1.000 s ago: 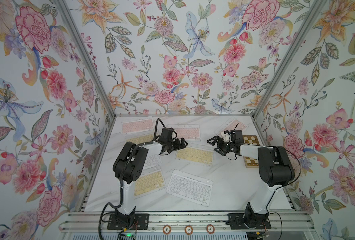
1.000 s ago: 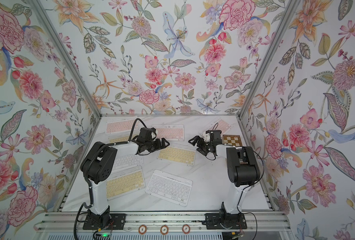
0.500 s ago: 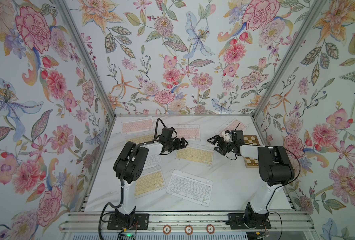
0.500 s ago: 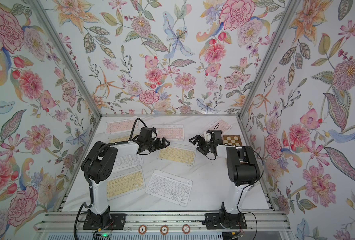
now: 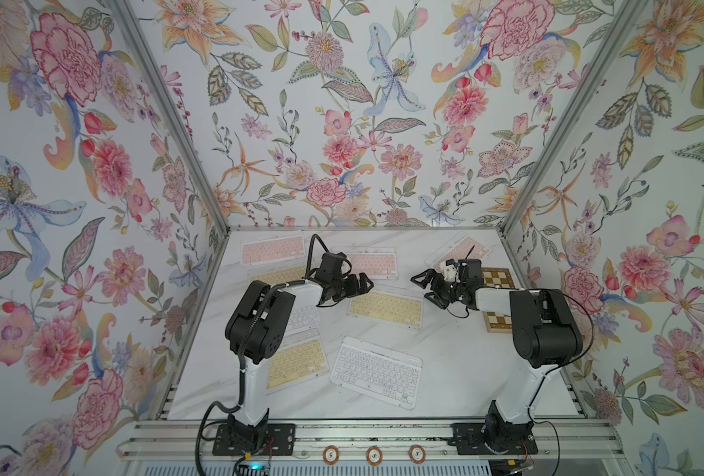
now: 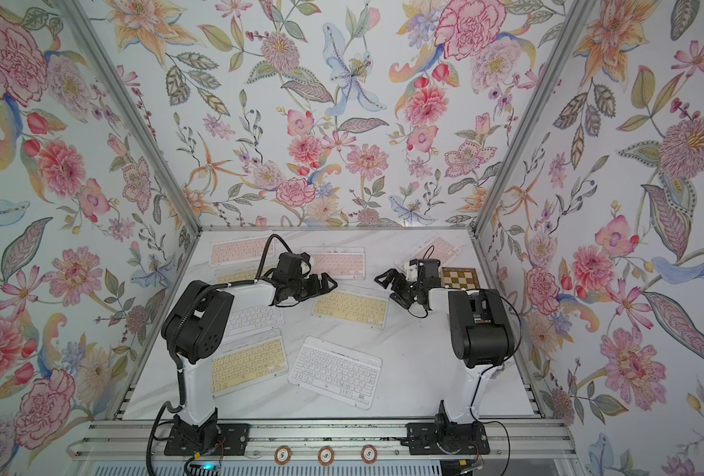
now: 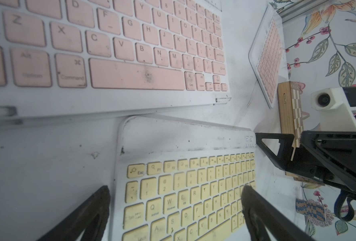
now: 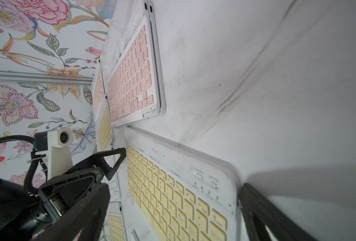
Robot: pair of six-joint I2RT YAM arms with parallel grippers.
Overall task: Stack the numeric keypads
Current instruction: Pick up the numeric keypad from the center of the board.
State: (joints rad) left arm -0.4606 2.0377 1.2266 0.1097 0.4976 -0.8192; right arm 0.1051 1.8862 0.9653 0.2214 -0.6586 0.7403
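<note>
Several keyboards lie flat on the white marble table (image 5: 457,362). A yellow-keyed keyboard (image 5: 385,307) (image 6: 350,307) sits mid-table between my two arms. My left gripper (image 5: 364,284) (image 6: 328,284) hovers open at its far left corner, its fingers either side of the keyboard's short end (image 7: 185,194). My right gripper (image 5: 422,287) (image 6: 384,285) is open too, at the far right corner, straddling the same yellow keyboard (image 8: 173,198). Neither holds anything. A pink keyboard (image 5: 373,263) (image 7: 114,52) lies just behind, close to the yellow one's edge.
More keyboards surround the arms: pink at the back left (image 5: 272,249) and back right (image 5: 459,247), white (image 5: 300,317) and yellow (image 5: 296,362) by the left arm, white at the front (image 5: 375,371). A wooden chessboard (image 5: 496,280) lies under the right arm. Floral walls close in three sides.
</note>
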